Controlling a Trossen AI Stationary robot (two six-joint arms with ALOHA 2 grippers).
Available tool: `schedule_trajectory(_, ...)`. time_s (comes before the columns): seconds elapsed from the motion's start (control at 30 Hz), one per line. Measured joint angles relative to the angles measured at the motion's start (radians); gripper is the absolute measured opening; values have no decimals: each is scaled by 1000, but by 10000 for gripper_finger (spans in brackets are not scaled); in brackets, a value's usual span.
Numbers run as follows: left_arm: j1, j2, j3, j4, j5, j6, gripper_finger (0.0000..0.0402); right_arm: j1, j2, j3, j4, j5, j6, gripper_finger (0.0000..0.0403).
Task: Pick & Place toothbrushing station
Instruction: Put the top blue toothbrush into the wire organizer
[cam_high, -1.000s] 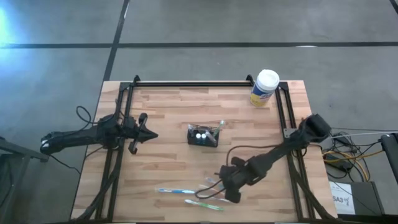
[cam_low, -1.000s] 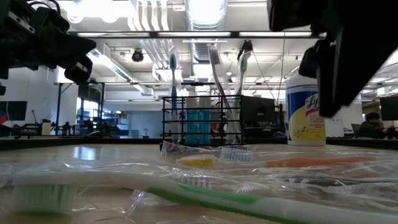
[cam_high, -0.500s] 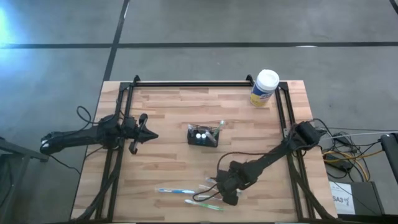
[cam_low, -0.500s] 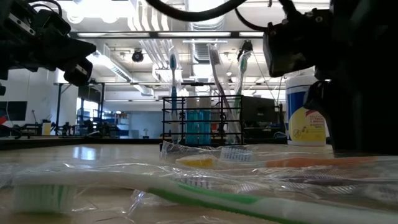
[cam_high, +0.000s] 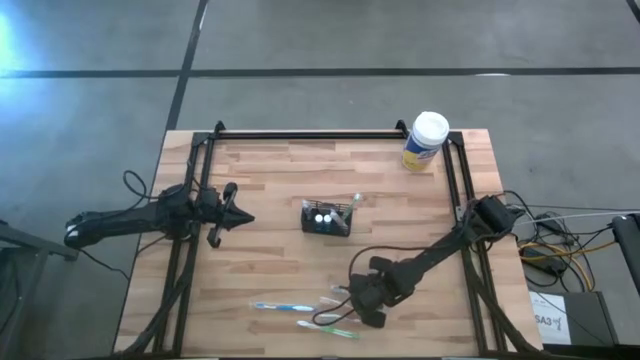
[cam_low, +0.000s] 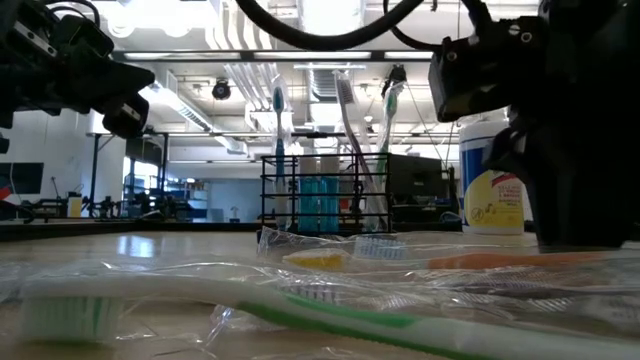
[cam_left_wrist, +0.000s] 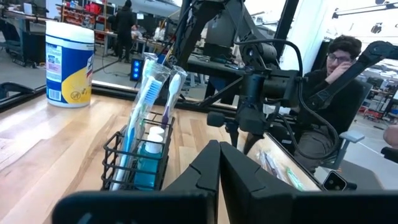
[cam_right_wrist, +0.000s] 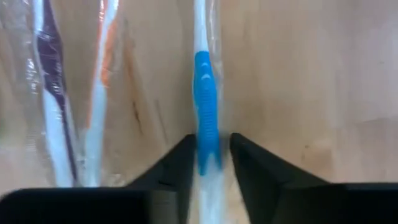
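A black mesh holder (cam_high: 327, 218) stands mid-table with toothbrushes upright in it (cam_left_wrist: 152, 93). Near the front edge, wrapped toothbrushes lie flat: a blue one (cam_high: 280, 307), a green one (cam_high: 330, 328) and a small bunch (cam_high: 338, 296). My right gripper (cam_high: 366, 308) points down over that bunch, its fingers (cam_right_wrist: 180, 165) closing on a blue-and-white toothbrush (cam_right_wrist: 206, 118). Purple (cam_right_wrist: 53, 93) and orange (cam_right_wrist: 102, 81) brushes lie beside it. My left gripper (cam_high: 240, 217) waits shut at the table's left side, left of the holder. My right gripper is about to pinch the blue-and-white toothbrush's handle (cam_right_wrist: 207, 152) between its two fingers, through the clear wrapper. The fingers come from above, pointing down, one on each long side of the handle. The toothbrush lies flat on the table.
A yellow canister with a white lid (cam_high: 426, 140) stands at the far right corner. Clear wrappers (cam_low: 330, 290) spread over the table's front. Dark frame rails (cam_high: 460, 190) run along the left and right sides. A person (cam_left_wrist: 339, 93) sits beyond the table.
My right gripper has come down onto the bunch of wrapped toothbrushes near the front edge and tipped steeper; in the low view it has sunk from the top of the picture to table level. The toothbrushes have stayed where they were.
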Motion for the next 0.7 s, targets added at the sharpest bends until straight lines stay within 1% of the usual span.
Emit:
schedule_trajectory(0.07,0,0,0,0,0,0,13,-4,-6,-3,-4,12,-15,45)
schedule_trajectory(0.1,0,0,0,0,0,0,12,-5,-10,-4,-8,29,-26,29)
schedule_trajectory(0.13,0,0,0,0,0,0,12,-3,-19,-6,-18,63,-37,23)
schedule_trajectory(0.27,0,0,0,-1,0,-1,13,-8,-58,-24,-29,189,-61,22)
schedule_trajectory(0.33,0,0,0,-1,0,-3,14,-9,-108,-32,-37,249,-61,22)
schedule_trajectory(0.43,0,1,0,0,0,-3,14,-8,-195,-46,12,326,-97,22)
schedule_trajectory(0.53,-1,1,0,3,0,-3,14,-9,-271,-86,140,376,-185,22)
schedule_trajectory(0.6,-2,0,0,15,0,-1,11,-11,-330,-124,286,393,-281,22)
schedule_trajectory(0.7,-11,8,-1,68,1,0,7,-26,-395,-202,556,398,-427,22)
